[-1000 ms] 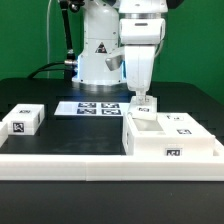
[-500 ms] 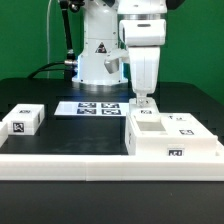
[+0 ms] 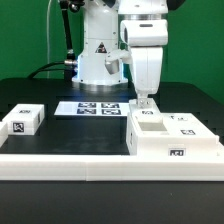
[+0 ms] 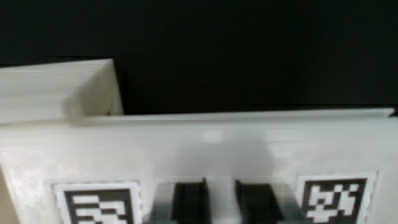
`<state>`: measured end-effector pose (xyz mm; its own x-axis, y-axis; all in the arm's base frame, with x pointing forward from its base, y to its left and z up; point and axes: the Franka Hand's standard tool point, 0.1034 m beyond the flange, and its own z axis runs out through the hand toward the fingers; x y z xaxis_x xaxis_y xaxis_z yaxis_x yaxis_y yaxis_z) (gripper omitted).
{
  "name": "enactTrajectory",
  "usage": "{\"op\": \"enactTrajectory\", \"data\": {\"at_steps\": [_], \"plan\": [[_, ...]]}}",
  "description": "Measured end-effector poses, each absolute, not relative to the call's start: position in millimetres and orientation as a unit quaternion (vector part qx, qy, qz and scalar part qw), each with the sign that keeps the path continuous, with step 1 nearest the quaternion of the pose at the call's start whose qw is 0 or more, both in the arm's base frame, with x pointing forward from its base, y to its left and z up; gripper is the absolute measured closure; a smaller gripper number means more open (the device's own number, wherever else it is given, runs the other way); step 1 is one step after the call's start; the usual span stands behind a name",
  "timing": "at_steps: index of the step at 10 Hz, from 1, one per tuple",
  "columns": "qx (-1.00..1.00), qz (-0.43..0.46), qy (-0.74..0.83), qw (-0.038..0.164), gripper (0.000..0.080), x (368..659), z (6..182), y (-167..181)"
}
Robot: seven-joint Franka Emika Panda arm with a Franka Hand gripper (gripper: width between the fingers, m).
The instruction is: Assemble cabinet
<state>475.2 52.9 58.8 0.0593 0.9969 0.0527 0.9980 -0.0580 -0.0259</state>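
My claw (image 3: pixel 147 101) hangs straight down from the arm (image 3: pixel 143 45) and is drawn narrow. Its tips hold a separate tagged white piece at the far end of the cabinet (image 3: pixel 172 140). In the wrist view the two dark fingers (image 4: pixel 187 205) stand close together with only a thin pale strip between them. I read that strip as the piece's edge, so the claw is pinched on that piece. The same view shows the cabinet's white wall (image 4: pixel 196 150) across the frame, and a marker tag (image 4: pixel 98 205) sits just beside the fingers on each side.

In the exterior view the cabinet spreads from the claw toward five o'clock and rests flat on the table (image 3: pixel 40 95). An open square recess (image 3: pixel 150 125) lies directly at six o'clock from the claw. The part toward four o'clock carries small tagged panels (image 3: pixel 183 131), and one more tag (image 3: pixel 174 153) is on the near face.

The marker board (image 3: pixel 100 107) lies flat at nine o'clock from the claw, near it but apart from the cabinet. The small white tagged block (image 3: pixel 22 121) sits farther out, toward eight o'clock and well apart. The long white rail (image 3: pixel 80 165) runs across the near edge of the table at six o'clock, and the cabinet's near face is just beside it.
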Motion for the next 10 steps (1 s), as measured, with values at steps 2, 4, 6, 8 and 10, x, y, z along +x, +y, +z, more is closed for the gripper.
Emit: {"op": "enactTrajectory", "data": {"at_steps": [2, 4, 6, 8, 10], "plan": [[-0.724, -0.016, -0.689, 0.027, 0.0729, 494.9, 58.6, 53.4], [-0.720, -0.026, -0.693, 0.025, 0.0729, 515.7, 59.2, 54.4], [-0.718, -0.027, -0.695, 0.025, 0.0729, 520.1, 59.4, 54.4], [-0.718, -0.027, -0.695, 0.025, 0.0729, 520.1, 59.4, 54.4], [-0.718, -0.027, -0.695, 0.025, 0.0729, 521.0, 59.1, 54.4]]}}
